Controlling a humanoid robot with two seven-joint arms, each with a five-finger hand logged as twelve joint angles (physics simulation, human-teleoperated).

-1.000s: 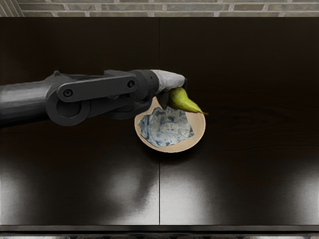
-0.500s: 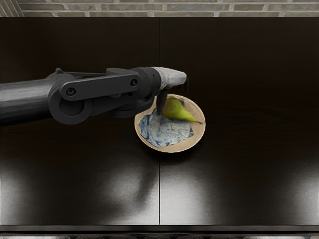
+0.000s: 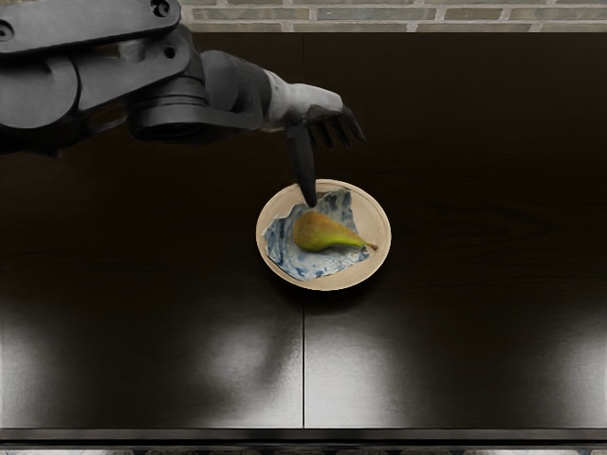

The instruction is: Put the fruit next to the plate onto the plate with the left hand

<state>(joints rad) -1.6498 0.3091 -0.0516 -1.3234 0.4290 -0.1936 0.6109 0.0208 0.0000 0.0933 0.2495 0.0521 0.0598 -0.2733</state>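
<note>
A yellow-green pear (image 3: 322,232) lies on its side in the middle of the round tan plate (image 3: 377,213) with a blue-and-white centre, stem end pointing right. My left hand (image 3: 321,133) hovers above the plate's far-left rim, its arm coming in from the upper left. The fingers are spread and hold nothing, and the thumb (image 3: 303,171) points down toward the pear without touching it. The right arm is out of view.
The plate sits near the middle of a dark glossy table (image 3: 455,332) with a seam running front to back. A brick wall (image 3: 398,13) runs along the far edge.
The hand let go of the pear, which dropped onto the plate and settled on its side. The hand opened and the arm rose and swung up toward the upper left.
</note>
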